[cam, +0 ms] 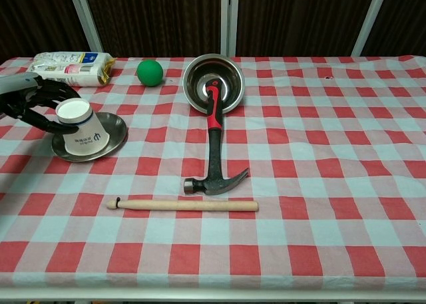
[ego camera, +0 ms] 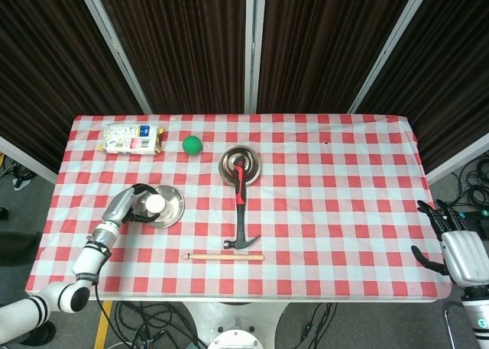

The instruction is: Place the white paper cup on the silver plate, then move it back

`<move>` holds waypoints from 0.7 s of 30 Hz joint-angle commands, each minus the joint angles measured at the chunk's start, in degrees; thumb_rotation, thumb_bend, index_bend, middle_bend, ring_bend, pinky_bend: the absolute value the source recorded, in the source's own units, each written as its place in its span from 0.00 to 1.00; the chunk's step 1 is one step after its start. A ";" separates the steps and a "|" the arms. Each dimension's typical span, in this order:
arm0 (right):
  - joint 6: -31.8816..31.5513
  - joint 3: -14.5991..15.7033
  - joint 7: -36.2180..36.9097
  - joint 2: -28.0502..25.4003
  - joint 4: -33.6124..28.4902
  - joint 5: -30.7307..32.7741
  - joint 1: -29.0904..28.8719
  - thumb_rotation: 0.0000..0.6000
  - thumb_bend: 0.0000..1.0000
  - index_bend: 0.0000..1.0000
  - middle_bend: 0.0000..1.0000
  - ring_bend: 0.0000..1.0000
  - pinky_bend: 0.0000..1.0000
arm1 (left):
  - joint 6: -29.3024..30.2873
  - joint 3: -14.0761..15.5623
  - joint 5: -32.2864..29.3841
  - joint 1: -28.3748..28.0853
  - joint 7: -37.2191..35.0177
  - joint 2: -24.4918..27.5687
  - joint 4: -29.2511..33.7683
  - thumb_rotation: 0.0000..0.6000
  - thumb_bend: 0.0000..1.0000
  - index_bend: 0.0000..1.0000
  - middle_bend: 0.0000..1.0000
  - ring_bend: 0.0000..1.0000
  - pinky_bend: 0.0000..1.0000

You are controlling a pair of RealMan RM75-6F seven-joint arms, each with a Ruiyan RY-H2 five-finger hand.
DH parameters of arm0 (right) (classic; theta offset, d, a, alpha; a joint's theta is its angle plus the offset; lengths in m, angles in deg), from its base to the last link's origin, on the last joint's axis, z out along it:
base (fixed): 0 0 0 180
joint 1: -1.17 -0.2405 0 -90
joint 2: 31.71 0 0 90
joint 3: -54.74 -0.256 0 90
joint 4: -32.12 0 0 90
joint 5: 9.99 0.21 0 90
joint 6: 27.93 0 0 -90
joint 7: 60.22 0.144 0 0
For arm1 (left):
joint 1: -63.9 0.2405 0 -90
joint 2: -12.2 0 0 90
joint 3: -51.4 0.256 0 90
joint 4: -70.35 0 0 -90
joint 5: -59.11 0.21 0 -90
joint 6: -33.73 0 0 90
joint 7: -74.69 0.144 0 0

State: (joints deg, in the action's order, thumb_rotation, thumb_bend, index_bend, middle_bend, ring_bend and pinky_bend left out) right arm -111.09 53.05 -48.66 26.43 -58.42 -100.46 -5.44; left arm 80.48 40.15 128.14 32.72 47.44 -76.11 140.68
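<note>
Cup on plate, left robot hand gripping it near the bench's left edge.
White paper cup point(cam: 80, 127) sits upside down on the silver plate point(cam: 113, 132), tilted toward the left edge. Left robot hand point(cam: 32, 103) has fingers wrapped round the cup's upper part. Right robot hand point(ego camera: 458, 246) idle off the bench's right edge, fingers apart, holding nothing. Judged from this: first half looks done or nearly so, cup not yet let go; moving it back onto the bench is left. Hammer point(cam: 214, 142), bowl point(cam: 213, 82), green ball point(cam: 150, 72), wooden stick point(cam: 183, 204) untouched.
</note>
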 commanded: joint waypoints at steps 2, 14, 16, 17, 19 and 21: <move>-0.09 0.16 0.18 -0.03 0.09 -0.30 0.03 1.00 0.21 0.05 0.20 0.00 0.13 | -3.10 -2.35 -5.12 -1.75 0.94 -2.84 -6.75 1.00 0.29 0.50 0.29 0.14 0.15; -0.70 0.46 0.76 0.12 0.60 -0.69 0.40 1.00 0.21 0.05 0.20 0.00 0.13 | -3.12 -0.57 -1.51 0.04 -1.02 1.04 0.84 1.00 0.29 0.50 0.29 0.14 0.15; -0.64 0.39 0.62 0.11 0.51 -0.64 0.33 1.00 0.21 0.05 0.20 0.00 0.13 | -3.10 -0.30 -0.53 0.01 -1.51 1.46 1.51 1.00 0.29 0.50 0.29 0.14 0.15; -0.55 0.37 0.56 0.09 0.47 -0.56 0.28 1.00 0.21 0.05 0.20 0.00 0.13 | -2.81 -0.37 -0.32 -0.07 -1.47 1.32 1.17 1.00 0.29 0.50 0.29 0.14 0.14; -0.35 0.32 0.45 0.05 0.36 -0.49 0.16 1.00 0.21 0.05 0.20 0.00 0.13 | -2.19 -0.94 -0.85 -0.30 -1.04 0.52 -0.25 1.00 0.29 0.50 0.29 0.14 0.14; -0.19 0.28 0.32 0.03 0.26 -0.42 0.06 1.00 0.21 0.05 0.20 0.00 0.13 | -1.54 -1.76 -1.99 -0.78 0.19 -0.77 -2.73 1.00 0.29 0.50 0.29 0.14 0.14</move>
State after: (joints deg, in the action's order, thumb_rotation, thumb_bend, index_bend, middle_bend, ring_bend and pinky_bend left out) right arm -111.29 53.33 -48.33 26.47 -58.15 -100.88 -5.37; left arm 78.24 39.10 127.25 32.33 46.65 -75.69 140.17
